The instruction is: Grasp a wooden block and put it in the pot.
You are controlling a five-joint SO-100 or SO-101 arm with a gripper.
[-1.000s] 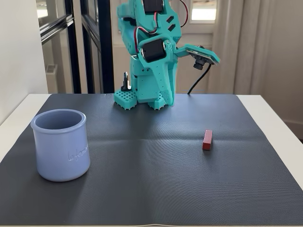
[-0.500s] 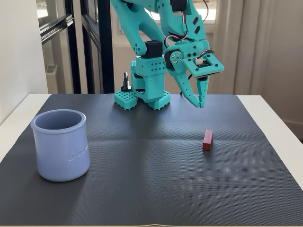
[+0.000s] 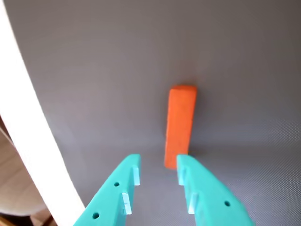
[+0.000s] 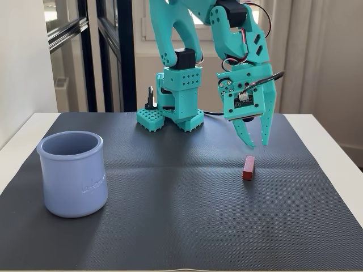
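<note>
Red wooden block (image 4: 248, 168), small and elongated, lying flat on dark ribbed mat (image 4: 187, 198), right of centre in the fixed view, long axis running roughly away from that camera. Nothing touching it. Seen orange-red in the wrist view (image 3: 180, 125), stretching lengthwise up the picture from just beyond the fingertips, near end showing in the gap between them.

Directly above and slightly behind the block in the fixed view: teal gripper (image 4: 258, 143), tips pointing down, clear of the block and off the mat. Fingers (image 3: 117, 188) parted a modest way, a gap about as wide as the block, holding nothing. Small circuit board with a white connector mounted on the gripper's face, a black cable looping past it.

Further out: teal arm (image 4: 187, 34) arching up from base (image 4: 170, 116) at the mat's far edge, servos and red, white and black wires visible near the top.

Well apart from the block, on the left side of the mat in the fixed view: pale lavender-blue pot (image 4: 72, 173), upright, open mouth up, rounded lip, faint raised script on its side. Inside not fully visible from this angle.

White table (image 4: 332, 141) showing around the mat's edges; a pale strip curving down the left of the wrist view. Window frames and curtains behind.
</note>
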